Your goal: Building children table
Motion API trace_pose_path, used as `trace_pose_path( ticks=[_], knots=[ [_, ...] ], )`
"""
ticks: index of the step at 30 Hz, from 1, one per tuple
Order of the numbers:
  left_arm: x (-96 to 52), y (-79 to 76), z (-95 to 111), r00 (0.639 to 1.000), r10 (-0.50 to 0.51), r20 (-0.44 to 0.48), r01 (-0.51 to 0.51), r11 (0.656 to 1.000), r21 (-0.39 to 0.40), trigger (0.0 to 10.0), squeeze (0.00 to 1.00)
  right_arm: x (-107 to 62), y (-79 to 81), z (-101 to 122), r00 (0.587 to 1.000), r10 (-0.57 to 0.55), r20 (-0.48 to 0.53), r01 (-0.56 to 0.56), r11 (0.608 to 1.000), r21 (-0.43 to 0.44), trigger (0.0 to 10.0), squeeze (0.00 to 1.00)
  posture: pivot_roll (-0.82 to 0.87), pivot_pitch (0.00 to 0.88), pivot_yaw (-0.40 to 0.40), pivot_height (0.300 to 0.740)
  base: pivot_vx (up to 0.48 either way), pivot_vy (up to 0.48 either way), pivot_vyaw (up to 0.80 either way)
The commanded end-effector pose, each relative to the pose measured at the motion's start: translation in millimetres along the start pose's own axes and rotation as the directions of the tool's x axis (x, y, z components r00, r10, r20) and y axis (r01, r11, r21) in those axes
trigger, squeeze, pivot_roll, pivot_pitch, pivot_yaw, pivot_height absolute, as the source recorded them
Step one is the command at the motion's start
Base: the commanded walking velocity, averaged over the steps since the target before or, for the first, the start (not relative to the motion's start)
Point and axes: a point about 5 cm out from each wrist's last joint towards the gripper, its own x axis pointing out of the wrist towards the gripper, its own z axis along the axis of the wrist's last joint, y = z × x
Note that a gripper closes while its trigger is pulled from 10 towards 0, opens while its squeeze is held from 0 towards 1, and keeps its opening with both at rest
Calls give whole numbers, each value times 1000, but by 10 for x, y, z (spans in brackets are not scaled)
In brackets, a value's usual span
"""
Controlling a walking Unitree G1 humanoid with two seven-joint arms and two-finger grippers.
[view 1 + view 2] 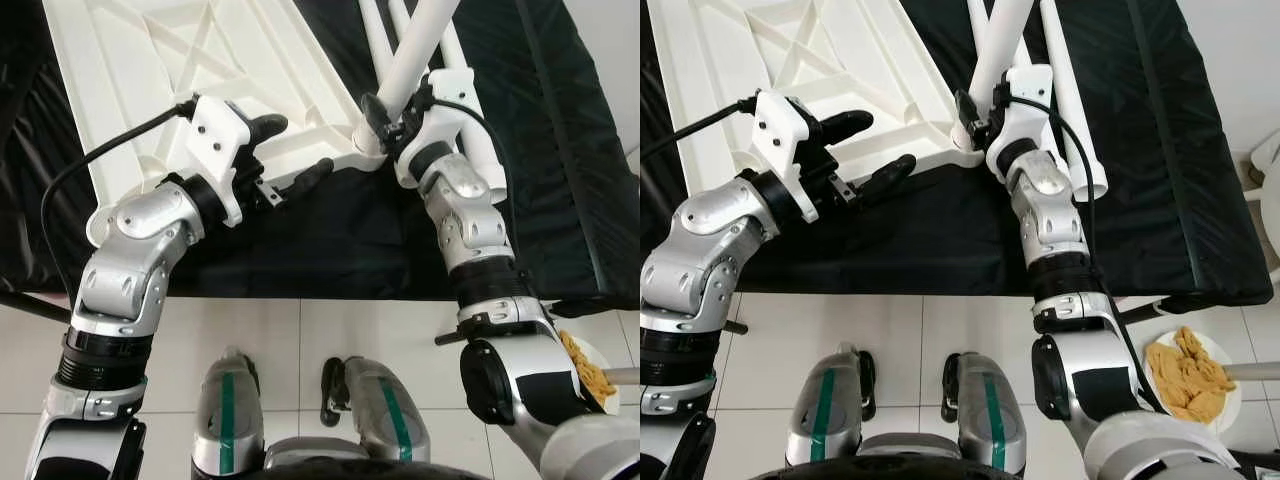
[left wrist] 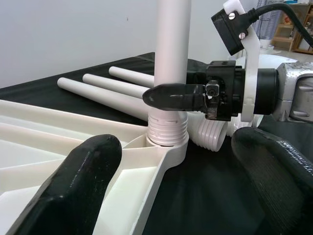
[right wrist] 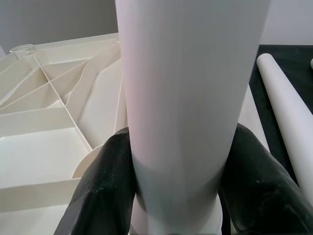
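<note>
From the head, the right gripper [image 1: 378,118] clenches the white leg [image 1: 415,55] standing in the upturned table panel's [image 1: 150,70] corner socket, left gripper [image 1: 295,150] released beside that corner; the left wrist shows threads [image 2: 167,129] still exposed

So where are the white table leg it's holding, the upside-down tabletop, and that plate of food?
table leg [image 1: 415,55], left eye view, mid shaft.
tabletop [image 1: 150,70], left eye view, ribbed underside.
plate of food [image 1: 1160,395], right eye view, rim.
</note>
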Motion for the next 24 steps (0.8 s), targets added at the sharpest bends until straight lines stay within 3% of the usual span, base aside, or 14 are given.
trace_pose_path(
  ticks=[1, 10, 14, 18, 24],
  knots=[
    [-5, 3, 30, 999, 38, 3, -38, 999, 8, 10000, 0, -96, -39, -398, 981, -26, -192, 34, 999, 37, 10000, 0, 90, 82, -43, 740, 0, 0, 0],
    [-15, -2, 28, 999, 47, 3, -47, 999, 7, 10000, 0, -97, 13, -428, 978, 10, -210, -14, 1000, -19, 10000, 0, 93, 86, -49, 740, 0, 0, 0],
    [-19, 8, 26, 999, 53, 3, -53, 999, 5, 10000, 0, -127, 59, -333, 995, 27, -91, -30, 999, -33, 10000, 0, 91, 87, -49, 740, 0, 0, 0],
    [-9, 12, 12, 999, 49, -12, -49, 999, 17, 10000, 0, -114, 19, -165, 1000, 13, 9, -13, 1000, 22, 10000, 0, 86, 85, -44, 740, 0, 0, 0],
    [12, 25, 4, 999, 36, -22, -36, 999, 16, 10000, 39, -83, -16, 10, 998, 18, 65, -20, 999, 41, 10000, 0, 84, 80, -41, 740, 0, 0, 0]
  ],
)
